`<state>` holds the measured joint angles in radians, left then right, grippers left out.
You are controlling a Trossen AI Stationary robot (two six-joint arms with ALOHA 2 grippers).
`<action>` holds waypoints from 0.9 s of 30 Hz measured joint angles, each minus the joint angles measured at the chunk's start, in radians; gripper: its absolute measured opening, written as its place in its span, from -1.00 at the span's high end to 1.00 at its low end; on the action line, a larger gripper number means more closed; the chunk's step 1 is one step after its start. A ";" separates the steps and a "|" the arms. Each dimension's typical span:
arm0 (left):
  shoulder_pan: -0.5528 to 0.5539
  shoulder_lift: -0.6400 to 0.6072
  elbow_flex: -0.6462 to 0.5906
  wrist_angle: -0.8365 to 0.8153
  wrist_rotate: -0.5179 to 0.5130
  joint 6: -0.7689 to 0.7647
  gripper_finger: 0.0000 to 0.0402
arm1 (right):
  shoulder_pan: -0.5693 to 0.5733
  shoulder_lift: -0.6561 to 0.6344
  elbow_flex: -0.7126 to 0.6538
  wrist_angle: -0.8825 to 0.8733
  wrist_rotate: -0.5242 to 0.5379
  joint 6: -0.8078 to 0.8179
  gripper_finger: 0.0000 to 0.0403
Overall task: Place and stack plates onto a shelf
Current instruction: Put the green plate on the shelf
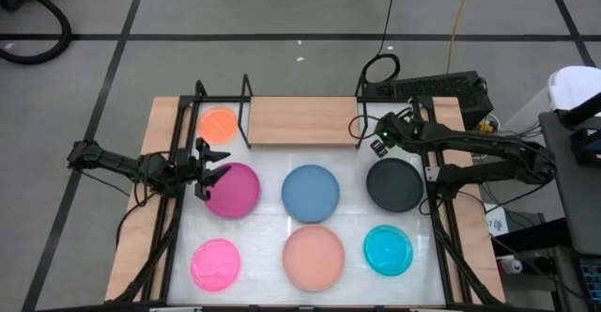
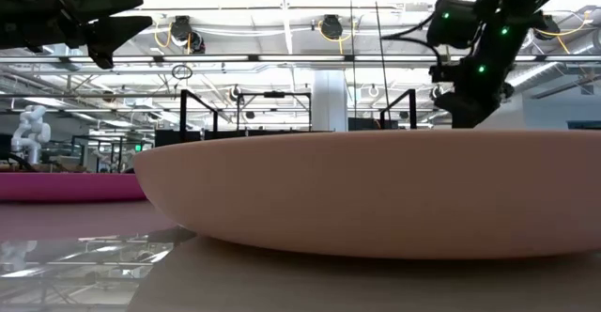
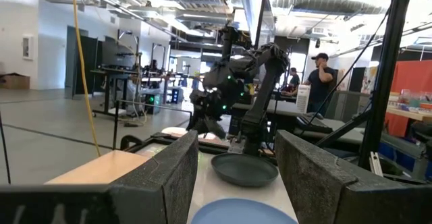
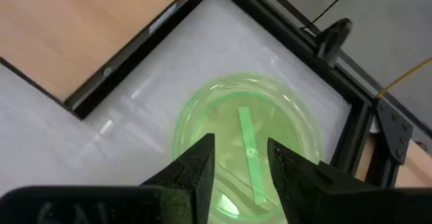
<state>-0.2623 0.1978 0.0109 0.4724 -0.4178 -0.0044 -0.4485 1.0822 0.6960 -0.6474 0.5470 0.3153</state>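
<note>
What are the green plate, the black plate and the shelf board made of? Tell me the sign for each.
Green plate: likely translucent plastic, glossy; light shows through it.
Black plate: probably plastic too, smooth and opaque, with a soft sheen.
Shelf board: looks like light wood or wood laminate, matte, faint grain.

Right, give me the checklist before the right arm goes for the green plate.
1. Right gripper open: ok, fingers apart.
2. Right gripper above the green plate: ok.
3. Height left between its fingers and that plate: ok, a clear gap.
4. Bare room on the shelf beside the orange plate: ok.
5. Left gripper out of the way: ok, open at the magenta plate, across the table.
</note>
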 joint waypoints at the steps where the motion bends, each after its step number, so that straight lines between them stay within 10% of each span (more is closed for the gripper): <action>1: 0.000 0.000 0.000 0.000 0.000 0.000 -0.01 | -0.006 -0.016 0.000 -0.011 -0.004 0.016 0.41; 9: 0.000 0.000 0.000 0.000 0.000 0.000 -0.01 | -0.172 -0.062 -0.040 0.013 -0.077 0.000 0.41; 15: 0.000 0.000 0.000 0.000 0.000 0.000 -0.01 | -0.406 -0.011 -0.027 0.154 -0.347 -0.156 0.41; 27: 0.000 0.000 0.000 0.000 0.000 0.000 -0.01 | -0.625 0.324 0.406 -0.193 -0.471 -0.496 0.41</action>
<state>-0.2626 0.1981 0.0108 0.4725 -0.4175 -0.0044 -1.0735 1.4062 1.1023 -0.8406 0.0757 -0.1811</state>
